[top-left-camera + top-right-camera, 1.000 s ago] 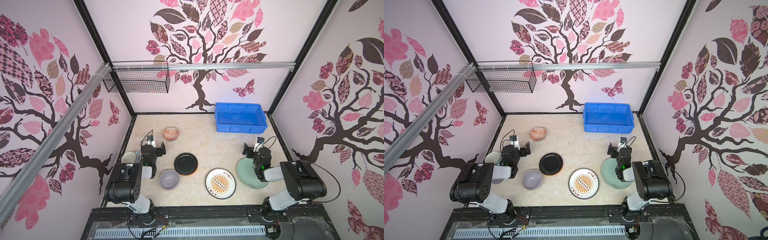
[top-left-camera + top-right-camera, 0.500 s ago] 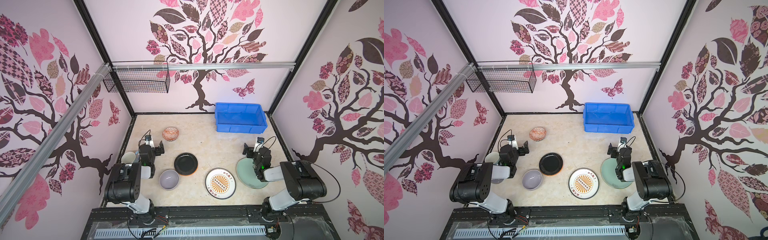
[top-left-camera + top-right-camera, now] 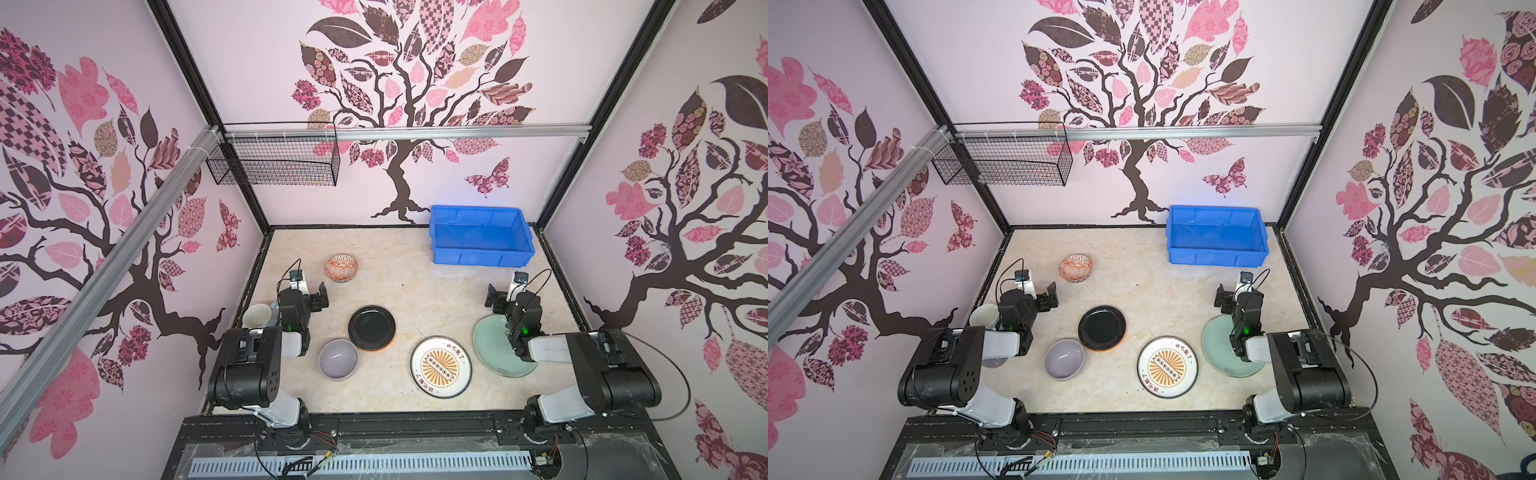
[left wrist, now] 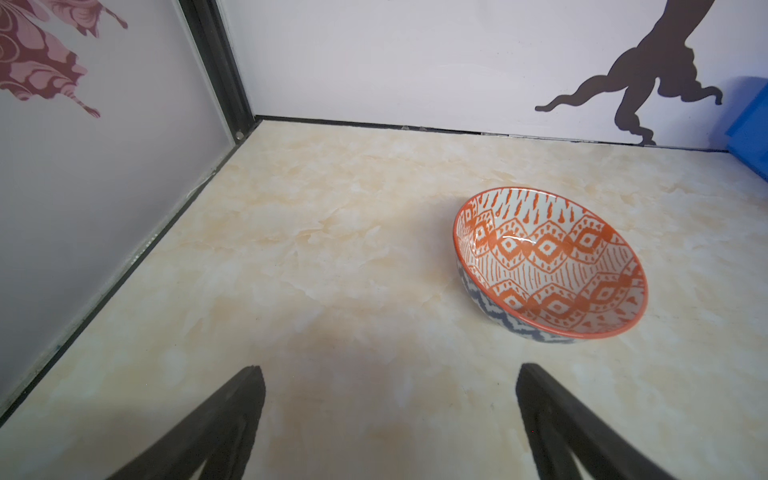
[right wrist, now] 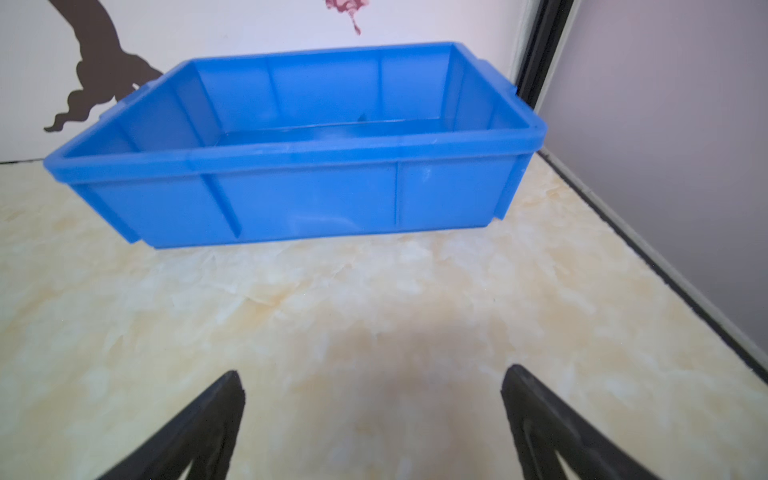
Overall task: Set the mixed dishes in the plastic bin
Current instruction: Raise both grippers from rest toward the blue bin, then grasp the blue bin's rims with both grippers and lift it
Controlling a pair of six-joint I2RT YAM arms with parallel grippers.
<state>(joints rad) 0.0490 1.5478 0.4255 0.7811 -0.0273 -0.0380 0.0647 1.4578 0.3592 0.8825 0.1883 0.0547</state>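
Observation:
The blue plastic bin stands empty at the back right. An orange-patterned bowl sits at the back left. A black plate, a lavender bowl, a sunburst plate and a pale green plate lie across the front. A cream mug stands by the left wall. My left gripper is open and empty, short of the patterned bowl. My right gripper is open and empty above the green plate's far edge, facing the bin.
A black wire basket hangs high on the back left rail. Walls close in the marbled tabletop on three sides. Both arm bases stand at the front edge, and my right forearm covers part of the green plate.
My left gripper has shifted slightly left and farther back. The right arm has shifted slightly, and the dishes have not moved.

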